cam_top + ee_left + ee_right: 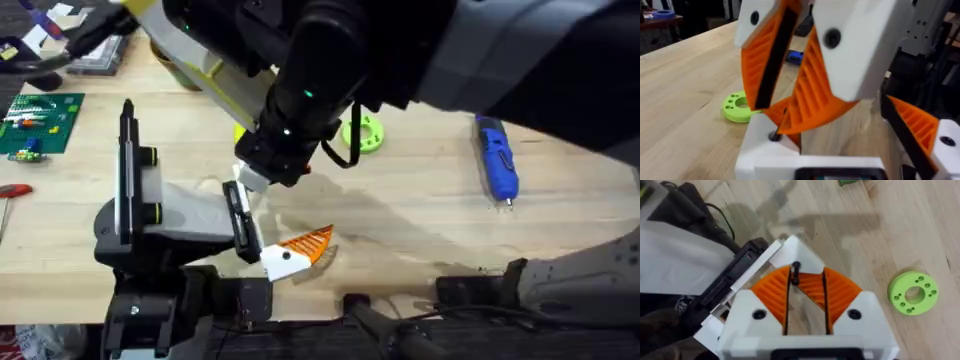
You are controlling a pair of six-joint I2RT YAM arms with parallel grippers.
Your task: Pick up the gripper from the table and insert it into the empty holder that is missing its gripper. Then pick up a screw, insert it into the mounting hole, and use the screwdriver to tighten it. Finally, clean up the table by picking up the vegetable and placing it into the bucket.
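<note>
1. Right pincer (807,278): narrow, holding nothing, right over the gripper's white block.
2. Gripper (305,245): at the black end bracket of the holder (180,215), orange finger pointing away from it, well above the tabletop (420,215).
3. Left pincer (810,162): wide open.
4. Screwdriver (497,160): lying flat, well apart on the right.
5. Lime-green ring (913,292): near, untouched.
</note>
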